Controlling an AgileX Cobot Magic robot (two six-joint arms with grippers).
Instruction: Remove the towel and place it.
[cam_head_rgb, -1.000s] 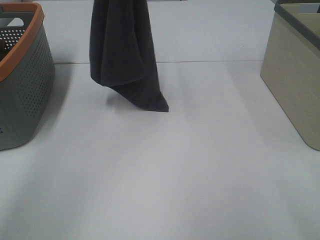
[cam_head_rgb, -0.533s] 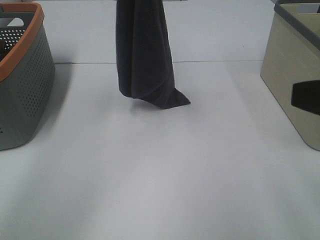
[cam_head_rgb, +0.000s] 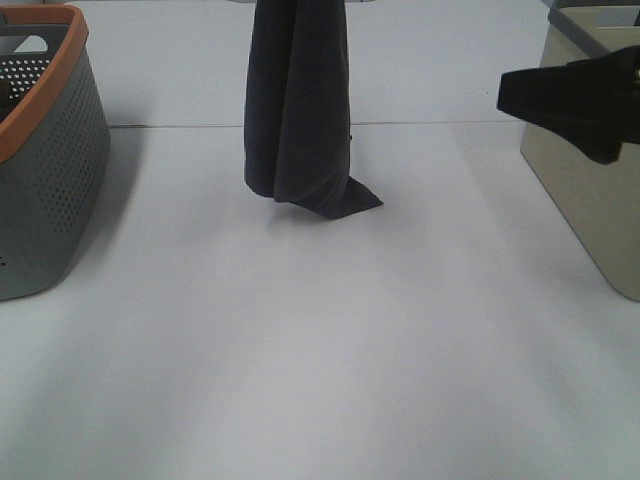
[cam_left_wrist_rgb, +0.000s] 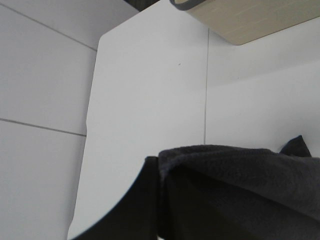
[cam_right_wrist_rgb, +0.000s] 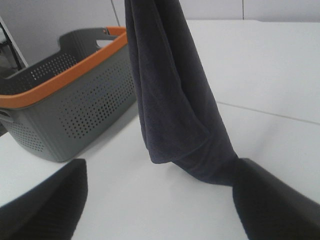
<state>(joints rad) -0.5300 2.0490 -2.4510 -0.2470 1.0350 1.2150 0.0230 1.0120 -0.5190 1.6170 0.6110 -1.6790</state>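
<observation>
The dark towel (cam_head_rgb: 298, 110) hangs in a long folded drape from above the top edge of the exterior high view, and its lowest corner rests on the white table (cam_head_rgb: 320, 360). In the left wrist view the towel (cam_left_wrist_rgb: 240, 170) bunches right against a dark finger (cam_left_wrist_rgb: 132, 212) of my left gripper, which is shut on it. My right gripper (cam_head_rgb: 520, 98) hovers at the right, apart from the towel and open. In the right wrist view its two fingers (cam_right_wrist_rgb: 272, 200) stand wide apart and frame the towel (cam_right_wrist_rgb: 170, 100), with nothing between them.
A grey perforated basket with an orange rim (cam_head_rgb: 50, 150) (cam_right_wrist_rgb: 75, 95) stands at the left edge. A beige basket with a dark rim (cam_head_rgb: 590, 170) (cam_left_wrist_rgb: 250, 20) stands at the right edge, just behind my right gripper. A seam line crosses the table behind the towel.
The hanging towel has shifted to the right, its low corner dragging along the table. My right gripper has come into the exterior view from the right edge and risen.
</observation>
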